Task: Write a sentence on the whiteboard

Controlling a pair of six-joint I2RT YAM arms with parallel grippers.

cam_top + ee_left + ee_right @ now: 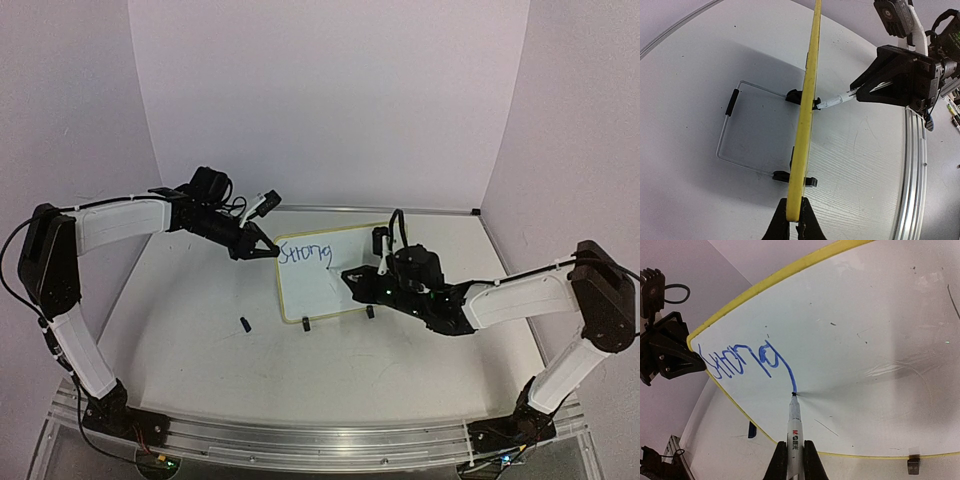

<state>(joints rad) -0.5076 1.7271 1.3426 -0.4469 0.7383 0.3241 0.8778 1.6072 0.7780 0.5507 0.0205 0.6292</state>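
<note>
While the whiteboard (pixel 325 275) stands near the middle of the tabletop (pixel 200 370), just right of centre in the overhead view, both arms reach in to it, one from each side. It has a thin yellow frame and leans back on a wire stand (pixel 727 130), which shows behind it in the left wrist view. Two black clips (pixel 306 322) sit on its lower edge.

The left tool (pixel 268 250) is closed tight on the frame at the board's upper left corner in the overhead view. Its fingers (pixel 810 229) pinch the yellow edge from both sides at the bottom of its own camera's frame.

The right tool (pixel 794 447) is closed around a marker (pixel 793 415) with a white barrel and a dark tip, which points up the middle of the right wrist view. The marker's tip touches the white surface at the end of a blue stroke.

Blue handwriting (pixel 304 254) runs across the upper left part of the board (from above it reads something like "Strong"). Faint specks and smudges mark the surface elsewhere.

Left of the board, lower in the overhead view, a small dark piece (pixel 245 324) lies on the tabletop, apart from the board and from both arms.
</note>
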